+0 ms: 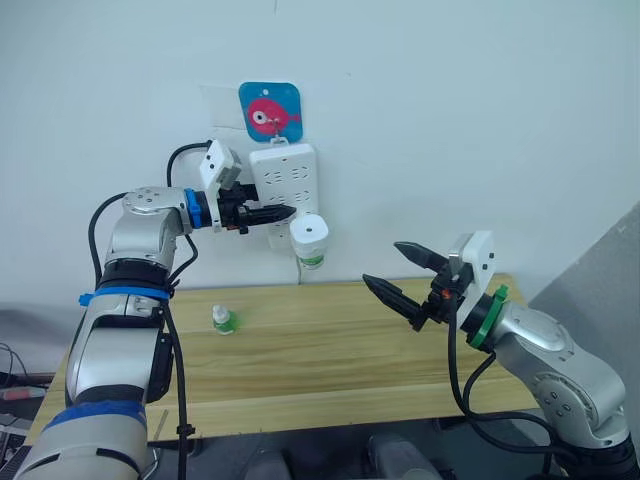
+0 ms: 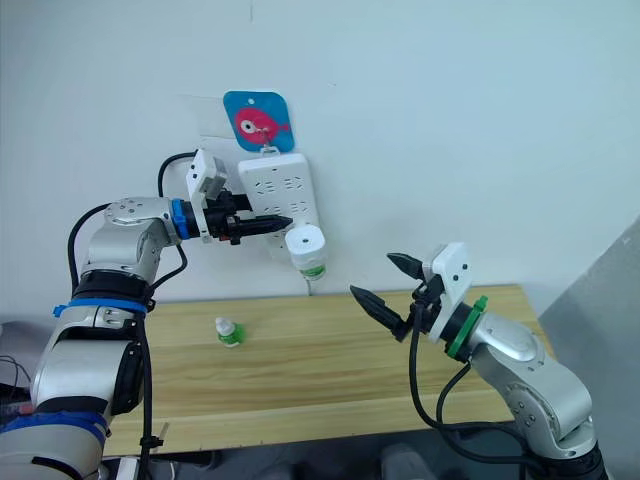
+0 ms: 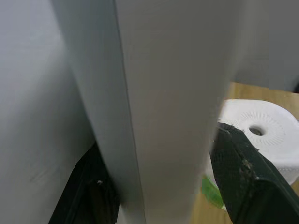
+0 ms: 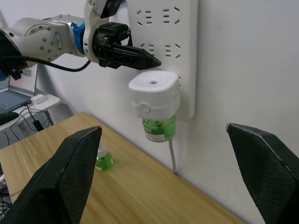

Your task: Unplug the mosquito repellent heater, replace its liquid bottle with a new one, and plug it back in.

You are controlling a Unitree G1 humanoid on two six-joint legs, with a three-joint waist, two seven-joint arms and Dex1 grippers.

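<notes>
The mosquito repellent heater [image 1: 311, 232], a white rounded unit with a vent hole, is plugged into the low end of a white power strip [image 1: 285, 175] hanging on the wall. A green liquid bottle [image 4: 159, 128] is screwed in under it. My left gripper [image 1: 290, 212] is part open around the power strip just above the heater, with one finger [image 3: 247, 182] in front of the strip and the other behind it. A small green bottle [image 1: 222, 320] with a white cap stands on the wooden table [image 1: 330, 350]. My right gripper [image 1: 382, 264] hangs open over the table's right side, well short of the heater.
A blue card with a pink fish [image 1: 270, 112] holds the hook from which the strip hangs. A cable [image 4: 172, 156] drops from the strip behind the table. A grey panel [image 1: 600, 290] stands at the far right.
</notes>
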